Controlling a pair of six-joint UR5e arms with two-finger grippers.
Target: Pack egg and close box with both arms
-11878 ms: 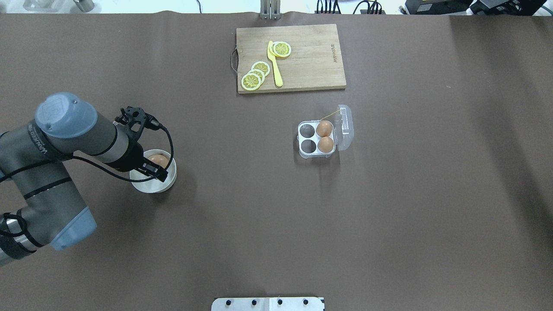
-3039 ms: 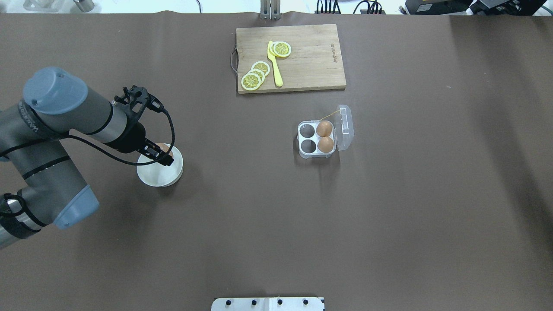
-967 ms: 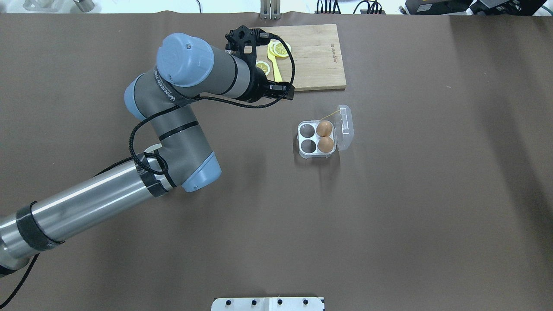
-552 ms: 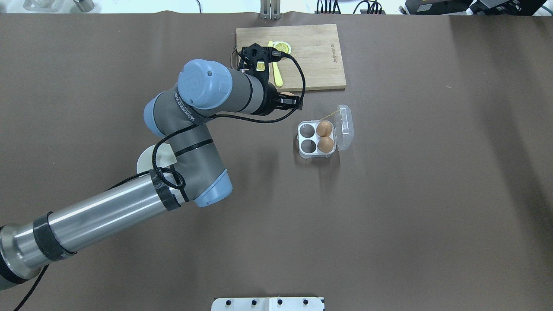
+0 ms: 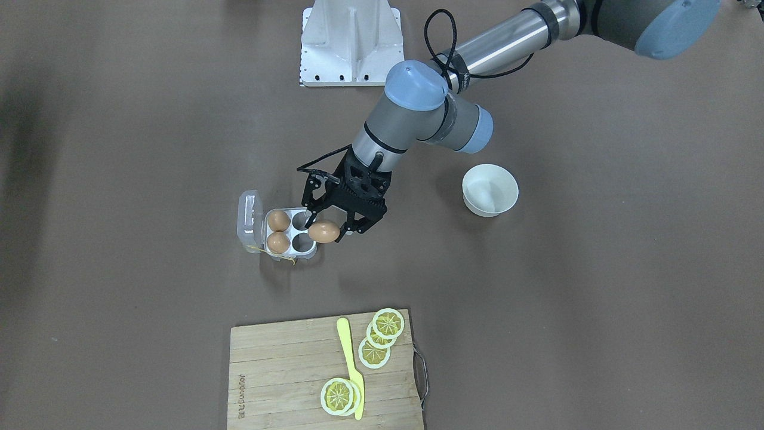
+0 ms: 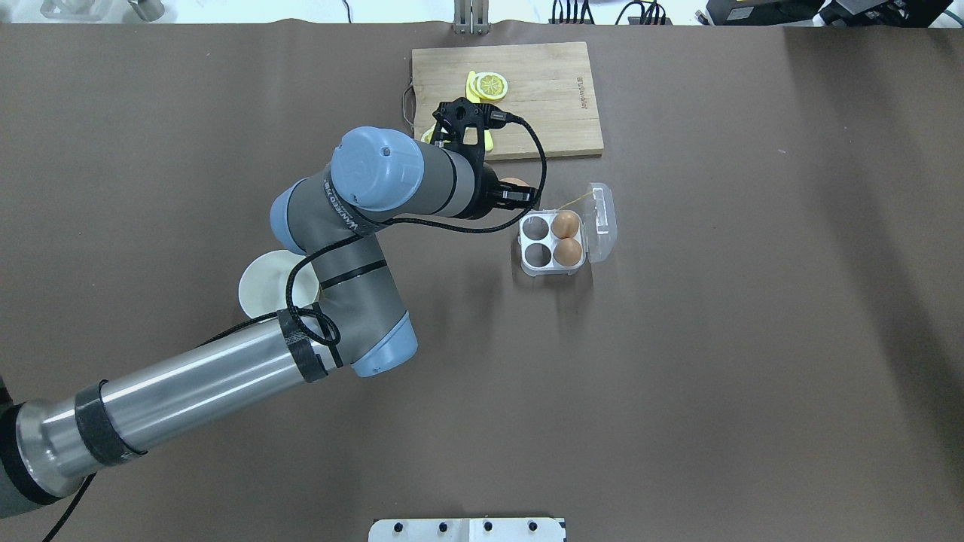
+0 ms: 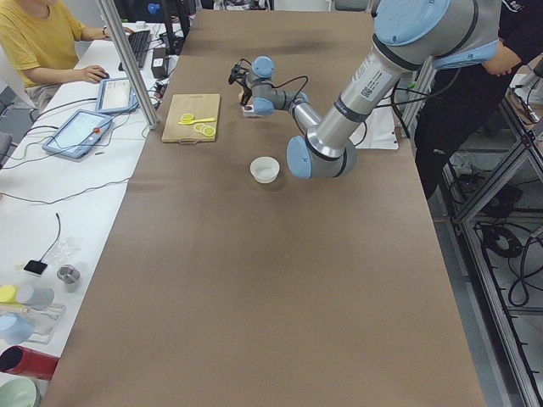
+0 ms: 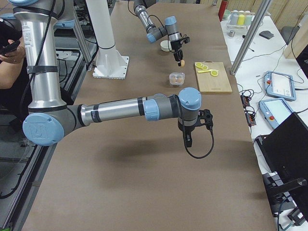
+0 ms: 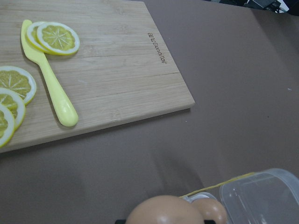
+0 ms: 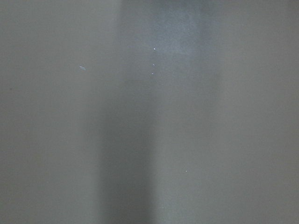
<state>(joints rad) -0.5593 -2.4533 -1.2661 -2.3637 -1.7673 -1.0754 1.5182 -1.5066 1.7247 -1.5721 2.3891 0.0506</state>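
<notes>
Just now the left gripper [image 5: 327, 230] has its two black fingers [image 5: 350, 226] clamped on the egg [image 5: 323, 232], held clear of the table [image 5: 597, 298] at centre frame of the front-facing view. There the egg hangs at the right edge of the box [image 5: 250, 218], by its two empty cells; from overhead it sits just to the box's upper left. The clear lid lies open, and two other eggs [image 5: 278, 220] fill the cells nearest it. A white bowl [image 5: 490, 190] stands well right, and a wooden cutting board [image 5: 280, 382] with lemon slices [image 5: 388, 323] and a yellow knife [image 5: 351, 370] lies at the lower edge. The right gripper [image 8: 188, 140] hangs over bare table; I cannot tell whether its fingers are parted.
</notes>
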